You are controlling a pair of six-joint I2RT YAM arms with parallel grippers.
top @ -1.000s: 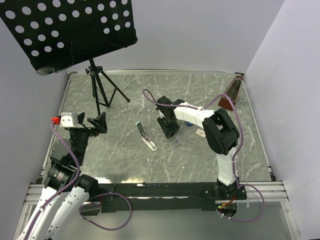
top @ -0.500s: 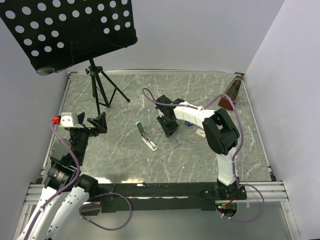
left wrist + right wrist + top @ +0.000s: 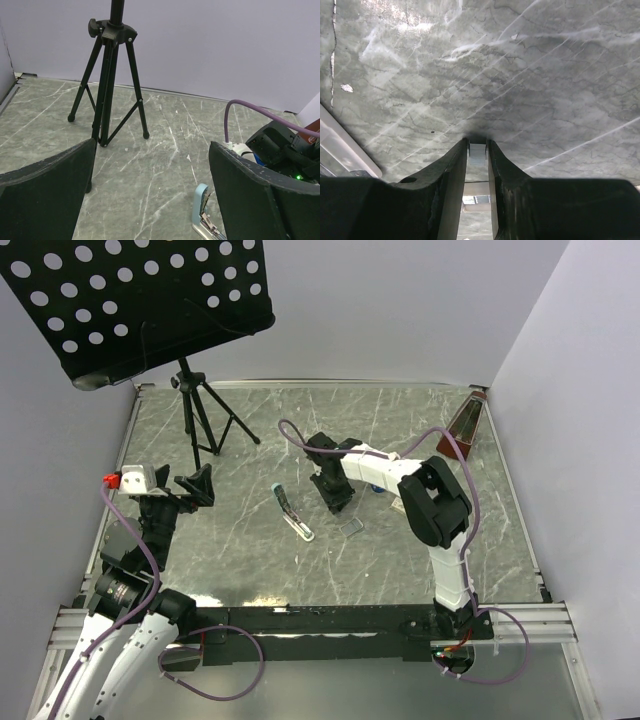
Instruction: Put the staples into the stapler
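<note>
Near the middle of the desk (image 3: 250, 565), the right gripper (image 3: 478, 143) pinches the staples (image 3: 478, 156), a small silvery strip, at the very tips of its fingers just above the surface. The stapler (image 3: 292, 512) lies opened out just to its left, touched by neither arm. The left gripper (image 3: 151, 165) hangs spread wide near the desk's left edge, well apart from the stapler and bracing nothing. The hold on the strip looks slight: a nudge against the stapler's channel could tilt the strip, snap it or flick it free, and the loose stapler could skid on the smooth top if the strip goes in crooked. The desk is grey-green stone-patterned sheet with white veins, framed by metal rails. Pale walls (image 3: 400, 310) close in on three sides, a black perforated music stand (image 3: 140, 300) rises from the back-left corner, and a brown metronome (image 3: 463, 430) sits in the back-right corner.
</note>
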